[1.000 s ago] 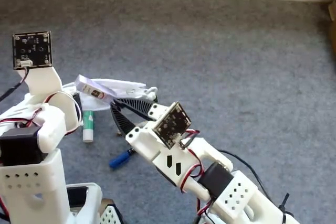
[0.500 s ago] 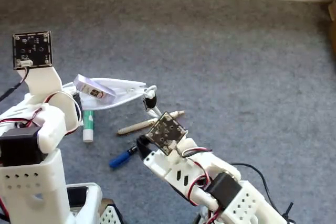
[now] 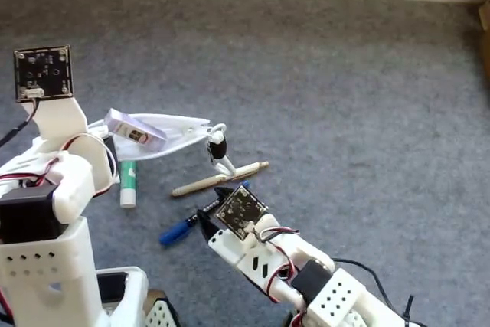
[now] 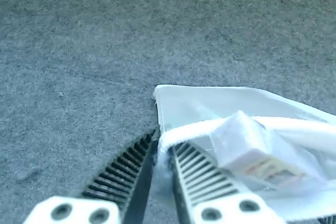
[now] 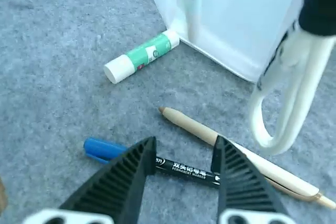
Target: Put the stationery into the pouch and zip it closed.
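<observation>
Next pick: marker (image 5: 181, 169) under right gripper (image 5: 185, 148).
Its jaws stand apart and straddle the blue-capped marker, whose long axis crosses the gap, so the right arm is the nearer one. Just beyond lies the beige pen (image 5: 236, 150), then the glue stick (image 5: 142, 56). Farthest off, the left gripper (image 4: 164, 142) is clamped on the pouch (image 4: 210, 103) rim.

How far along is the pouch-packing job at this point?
Done: little. A small white box lies at the mouth of the pouch; whether it is inside is unclear. In hand: the left gripper pinches the pouch's rim, and the right gripper, open, straddles the blue-capped black pen. To do: that pen, the beige pen and the glue stick lie outside on the grey surface, and the pouch is unzipped.
</observation>
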